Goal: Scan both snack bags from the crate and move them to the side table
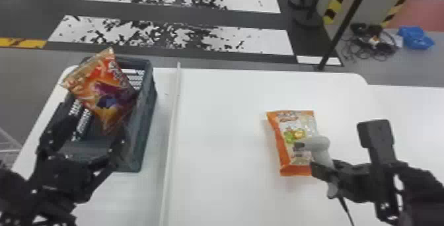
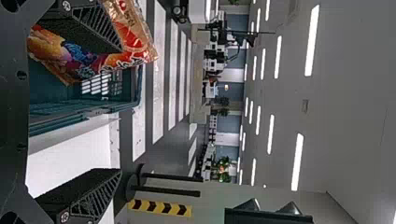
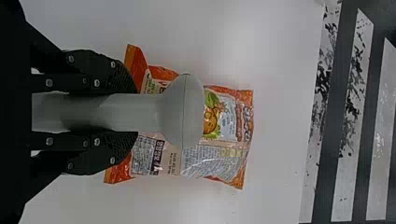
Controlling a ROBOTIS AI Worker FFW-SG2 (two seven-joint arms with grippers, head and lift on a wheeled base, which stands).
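"Striped floor [image 1: 185, 38] behind, white table [image 1: 218, 119] in front. Where are the snacks?"

"Orange bag [image 1: 294, 126] lies flat on the table. Purple-and-orange bag [image 1: 107, 98] leans in the crate [image 1: 145, 119], poking past the rim."

"And the tools?"

"Left tool [image 1: 91, 136] is released, fingers spread wide near the leaning bag. Right tool [image 1: 325, 170] grips the grey scanner [image 1: 318, 142] by its handle, scanner head above the orange bag."

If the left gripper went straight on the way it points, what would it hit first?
The left gripper would probably meet the snack bag in the crate first, though the depth between them is hard to judge.
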